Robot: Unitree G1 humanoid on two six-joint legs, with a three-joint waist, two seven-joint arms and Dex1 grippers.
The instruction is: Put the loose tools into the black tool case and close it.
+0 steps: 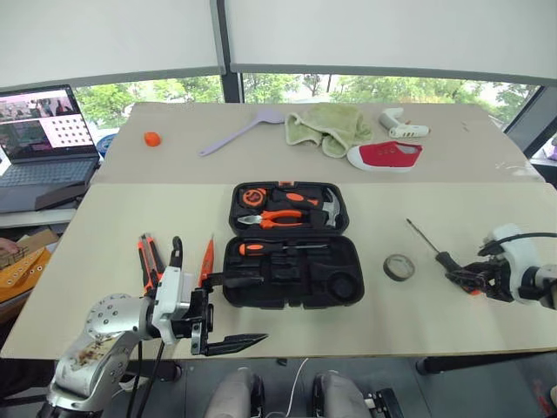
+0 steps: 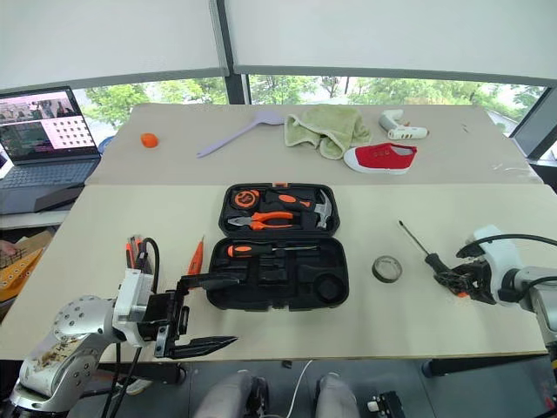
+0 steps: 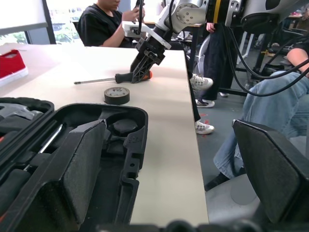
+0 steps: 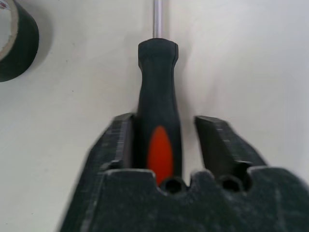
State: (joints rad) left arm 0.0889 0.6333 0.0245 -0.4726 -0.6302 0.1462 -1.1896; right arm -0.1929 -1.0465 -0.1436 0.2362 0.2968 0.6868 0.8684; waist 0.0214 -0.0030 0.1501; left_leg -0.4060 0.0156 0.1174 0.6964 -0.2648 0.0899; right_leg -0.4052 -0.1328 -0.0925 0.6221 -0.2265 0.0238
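Note:
The black tool case lies open in the middle of the table, with a screwdriver in its near half. Left of it lie the utility knife and the slim tester pen. My left gripper is open at the case's near left corner, pointing right, holding nothing. To the right sit the grey tape roll and a loose screwdriver. My right gripper straddles its handle. One finger touches it and a gap shows at the other.
Pliers and a hammer fill the case's far half. On the far table are an orange ball, a purple spatula, a green cloth and a red shoe. People sit off the right edge.

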